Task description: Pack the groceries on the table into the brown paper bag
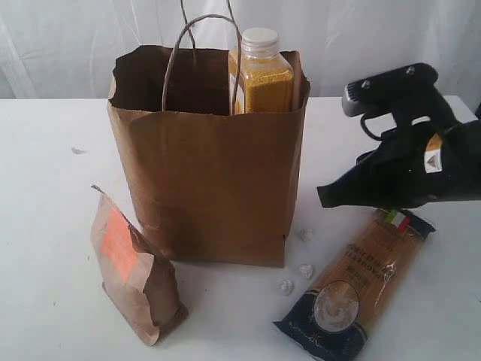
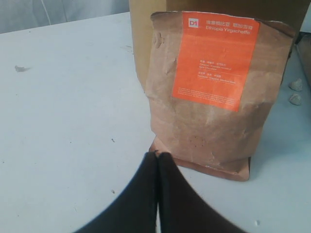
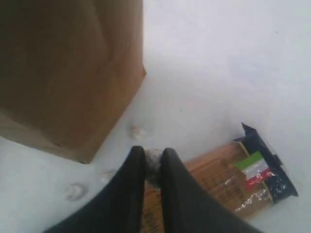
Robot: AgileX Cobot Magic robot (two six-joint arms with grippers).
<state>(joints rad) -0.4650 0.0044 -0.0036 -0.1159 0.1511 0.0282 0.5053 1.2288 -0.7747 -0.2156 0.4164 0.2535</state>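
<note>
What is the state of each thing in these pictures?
Bag: upright, open, on the table.
Bottle: upright inside bag, capped.
Pouch: standing on table, top closed.
Pasta packet: lying flat on table.
Left end effector: shut, empty.
Right end effector: almost shut, narrow gap, grip unclear.

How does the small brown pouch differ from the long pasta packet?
The small brown pouch stands upright; the pasta packet lies flat. The pouch is opaque kraft paper with an orange label; the packet is see-through, with dark blue ends. Both sit on the white table, outside the paper bag.
</note>
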